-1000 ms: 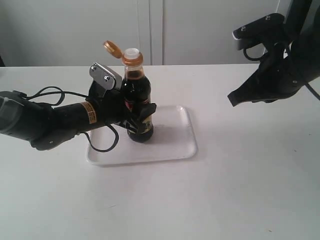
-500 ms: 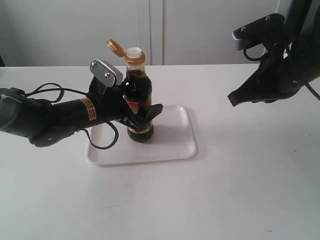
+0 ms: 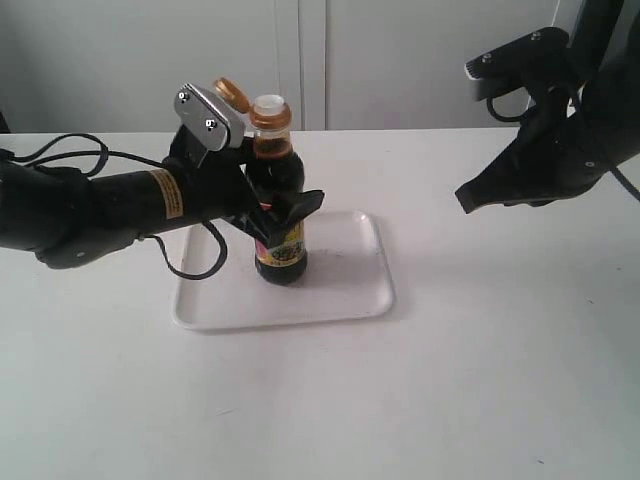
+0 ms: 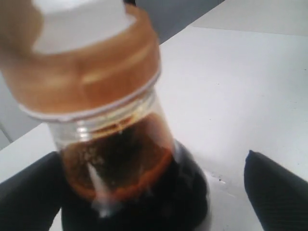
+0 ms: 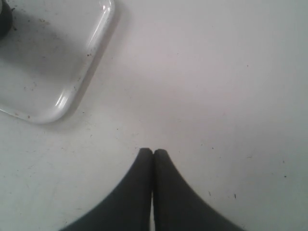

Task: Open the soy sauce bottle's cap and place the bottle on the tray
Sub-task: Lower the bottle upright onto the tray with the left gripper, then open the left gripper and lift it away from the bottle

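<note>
Small clear glass soy sauce bottle stands upright on flat white plastic tray, orange flip cap open. Left gripper fingers spread either side, w/ gap; pull straight back, no bumping. Right gripper pinched, empty.

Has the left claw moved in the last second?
Yes. The left claw has risen up the soy sauce bottle, which stays standing on the tray.

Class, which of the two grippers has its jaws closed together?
The right gripper, hanging over bare table; the left gripper is spread around the soy sauce bottle.
</note>
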`<state>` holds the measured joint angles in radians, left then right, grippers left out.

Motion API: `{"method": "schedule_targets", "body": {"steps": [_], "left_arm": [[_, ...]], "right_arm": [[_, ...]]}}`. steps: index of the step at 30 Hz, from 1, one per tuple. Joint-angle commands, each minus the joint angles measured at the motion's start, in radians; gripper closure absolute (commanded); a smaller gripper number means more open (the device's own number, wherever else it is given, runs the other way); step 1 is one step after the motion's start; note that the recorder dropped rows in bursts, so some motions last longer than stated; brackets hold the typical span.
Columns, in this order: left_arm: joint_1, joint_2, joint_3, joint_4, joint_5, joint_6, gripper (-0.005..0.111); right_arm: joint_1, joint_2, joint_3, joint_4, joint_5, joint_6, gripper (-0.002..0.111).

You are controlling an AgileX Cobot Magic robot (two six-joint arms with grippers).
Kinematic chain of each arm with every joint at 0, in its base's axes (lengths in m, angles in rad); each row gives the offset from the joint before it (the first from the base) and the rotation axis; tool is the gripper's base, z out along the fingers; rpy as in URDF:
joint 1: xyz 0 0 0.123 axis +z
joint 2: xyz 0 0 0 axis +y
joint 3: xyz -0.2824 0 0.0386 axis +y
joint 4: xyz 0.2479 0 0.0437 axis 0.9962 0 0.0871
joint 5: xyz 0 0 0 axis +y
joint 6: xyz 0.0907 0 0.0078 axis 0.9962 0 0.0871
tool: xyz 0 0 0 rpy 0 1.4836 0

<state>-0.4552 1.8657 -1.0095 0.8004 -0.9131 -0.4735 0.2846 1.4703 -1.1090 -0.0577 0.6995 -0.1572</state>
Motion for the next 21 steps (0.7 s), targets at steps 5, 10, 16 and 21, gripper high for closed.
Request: {"method": "schedule_targets", "body": {"steps": [5, 10, 16, 21], "left_arm": [[-0.007, -0.074, 0.002, 0.028, 0.023, -0.012, 0.006], [-0.007, -0.116, 0.002, 0.03, 0.025, -0.023, 0.006], [-0.007, -0.168, 0.002, 0.03, 0.057, -0.025, 0.006], [-0.007, -0.213, 0.002, 0.023, 0.072, -0.025, 0.006]], "right_arm": [[-0.008, -0.002, -0.007, 0.004, 0.001, 0.0, 0.108], [-0.008, -0.002, -0.007, 0.004, 0.001, 0.0, 0.108], [-0.008, -0.002, -0.007, 0.011, 0.001, 0.0, 0.108], [-0.008, -0.002, -0.007, 0.013, 0.001, 0.0, 0.108]]}}
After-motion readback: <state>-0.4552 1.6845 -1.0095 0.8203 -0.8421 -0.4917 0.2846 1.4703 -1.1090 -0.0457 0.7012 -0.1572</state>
